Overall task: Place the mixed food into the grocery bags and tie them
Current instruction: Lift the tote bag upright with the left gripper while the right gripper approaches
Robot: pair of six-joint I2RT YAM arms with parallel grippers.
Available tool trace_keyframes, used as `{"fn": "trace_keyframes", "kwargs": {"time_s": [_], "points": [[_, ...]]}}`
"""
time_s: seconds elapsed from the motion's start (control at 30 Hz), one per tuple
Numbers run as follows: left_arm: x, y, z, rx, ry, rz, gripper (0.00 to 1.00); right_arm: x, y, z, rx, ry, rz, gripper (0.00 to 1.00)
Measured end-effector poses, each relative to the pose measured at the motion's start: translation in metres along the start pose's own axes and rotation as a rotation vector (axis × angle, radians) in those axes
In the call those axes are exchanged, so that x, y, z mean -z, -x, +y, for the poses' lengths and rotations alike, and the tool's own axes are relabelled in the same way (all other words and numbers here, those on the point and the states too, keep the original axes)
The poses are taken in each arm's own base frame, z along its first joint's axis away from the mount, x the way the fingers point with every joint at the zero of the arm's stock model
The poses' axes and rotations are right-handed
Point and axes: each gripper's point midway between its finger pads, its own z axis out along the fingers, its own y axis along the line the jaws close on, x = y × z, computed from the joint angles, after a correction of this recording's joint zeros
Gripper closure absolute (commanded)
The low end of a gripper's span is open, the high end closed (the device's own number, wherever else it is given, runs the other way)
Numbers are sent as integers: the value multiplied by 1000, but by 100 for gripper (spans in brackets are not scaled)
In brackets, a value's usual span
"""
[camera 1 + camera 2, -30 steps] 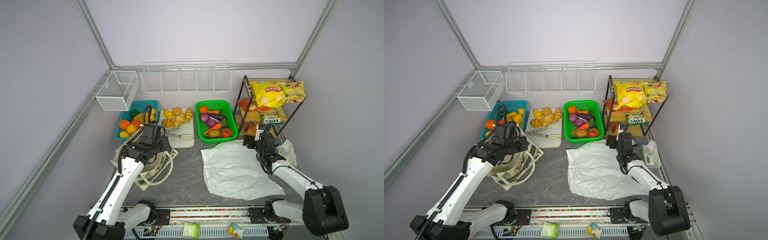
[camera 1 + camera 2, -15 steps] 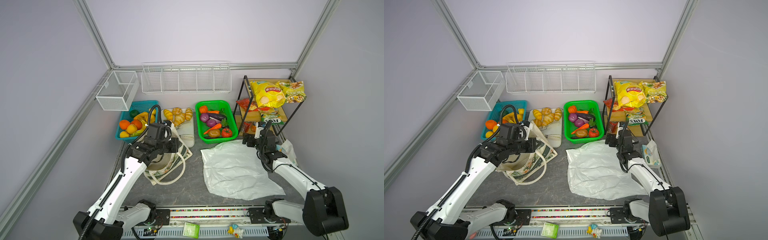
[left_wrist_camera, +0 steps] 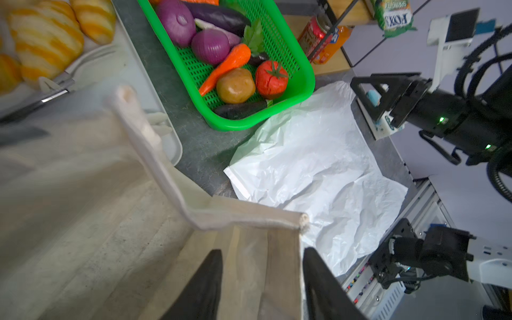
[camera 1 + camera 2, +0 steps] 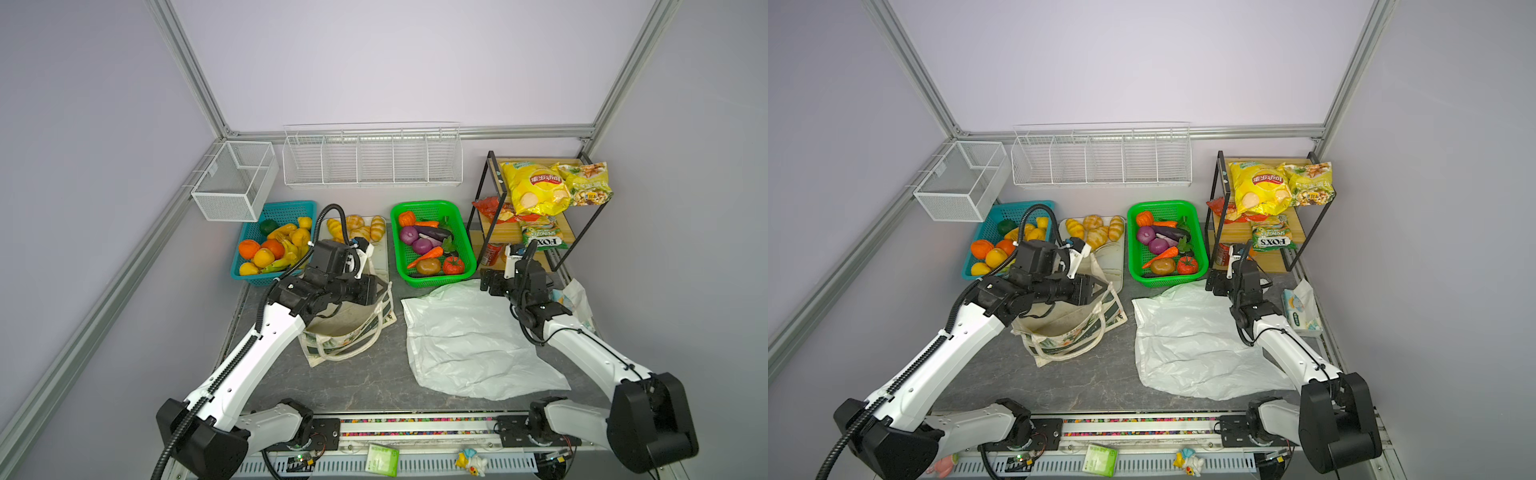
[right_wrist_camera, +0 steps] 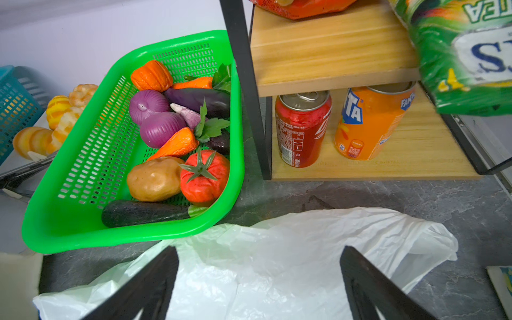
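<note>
**Top views.** The canvas tote [image 4: 349, 328] stands slumped and open-mouthed at left-centre, with the left gripper [image 4: 380, 286] at its right rim. The plastic bag [image 4: 465, 340] lies flat to its right, and its far edge reaches the green basket [image 4: 432, 203]. The right gripper [image 4: 492, 283] hovers over that far edge. The tomato [image 4: 453, 264], potato [image 4: 428, 266], carrot [image 4: 426, 254] and onion [image 4: 409, 234] are in the basket. The Lay's packet [image 4: 532, 191] and second yellow packet [image 4: 586, 185] sit on the top of the shelf rack [image 4: 484, 195] at far right. No food shows in either bag.

**Left wrist view.** The left jaws stand parted with a panel of the tote's rim between them. The cloth does not look pinched. The canvas is probably soft but firm enough to hold a fold, so the hem or a loop handle is the surest place to grip.

**Right wrist view.** The right jaws are spread wide and empty above the bag's far edge, where a handle lobe shows. The film looks thin, light and slippery and would likely slide on the table. A handle or a single layer at the mouth is the best place to pinch. The vegetables look firm and rounded, so they should be gripped across the middle. The packets look puffed and crushable, so they should be taken by a seam.
</note>
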Motion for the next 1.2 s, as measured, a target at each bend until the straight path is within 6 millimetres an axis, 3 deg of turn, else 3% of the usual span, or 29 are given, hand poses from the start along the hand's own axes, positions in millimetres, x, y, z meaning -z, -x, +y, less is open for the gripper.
{"fn": "trace_keyframes", "kwargs": {"time_s": [0.1, 0.2, 0.3, 0.43, 0.57, 0.7, 0.83, 1.07, 1.2], "points": [[23, 22, 10, -61, 79, -80, 43, 1, -2, 8, 8, 23, 7, 6], [47, 35, 39, -81, 208, -136, 39, 2, -4, 20, 13, 59, 19, 6], [64, 37, 74, -88, 361, -143, 33, 3, -4, 35, 21, 109, 25, 6], [69, 29, 100, -151, 491, -89, 25, 0, -8, 48, 27, 154, 48, 6], [50, 19, 120, -219, 549, 21, 24, -3, -15, 50, 29, 164, 71, 6], [17, 7, 140, -241, 555, 152, 36, -3, -15, 52, 27, 178, 75, 6], [-5, 9, 150, -250, 542, 223, 63, 0, -14, 55, 19, 194, 75, 6], [-8, 8, 144, -219, 506, 224, 98, 19, -16, 75, 24, 282, 97, 6], [-2, 8, 135, -160, 482, 194, 100, 29, -20, 98, 69, 347, 147, 6]]}}
